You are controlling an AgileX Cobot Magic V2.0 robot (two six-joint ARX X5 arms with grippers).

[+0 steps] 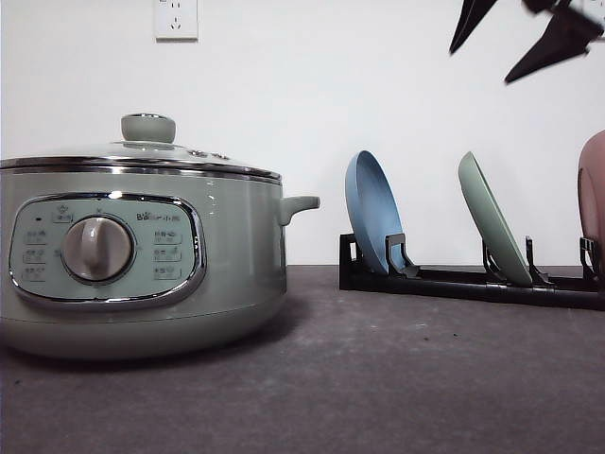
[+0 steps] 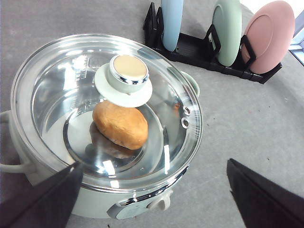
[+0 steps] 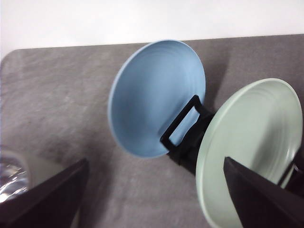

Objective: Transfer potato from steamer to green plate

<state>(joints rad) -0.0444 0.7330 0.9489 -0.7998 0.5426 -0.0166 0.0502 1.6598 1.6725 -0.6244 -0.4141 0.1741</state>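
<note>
The potato (image 2: pixel 121 124) lies inside the steamer (image 2: pixel 142 209), seen through its shut glass lid (image 2: pixel 57 85). My left gripper (image 2: pixel 154 166) hovers open above the steamer's near side, with nothing between its fingers. In the front view the steamer (image 1: pixel 142 255) stands at the left with its lid on. The green plate (image 1: pixel 493 230) stands on edge in a black rack (image 1: pixel 454 282), between a blue and a pink plate. My right gripper (image 1: pixel 515 33) hangs open high above the rack. In the right wrist view the right gripper (image 3: pixel 156 161) is over the green plate (image 3: pixel 251 152).
The blue plate (image 1: pixel 371 213) fills the rack's left slot and the pink plate (image 1: pixel 594 203) its right one. In the left wrist view the pink plate (image 2: pixel 270 35) leans beside the green plate (image 2: pixel 227 28). Grey tabletop (image 1: pixel 397 378) stretches between steamer and rack.
</note>
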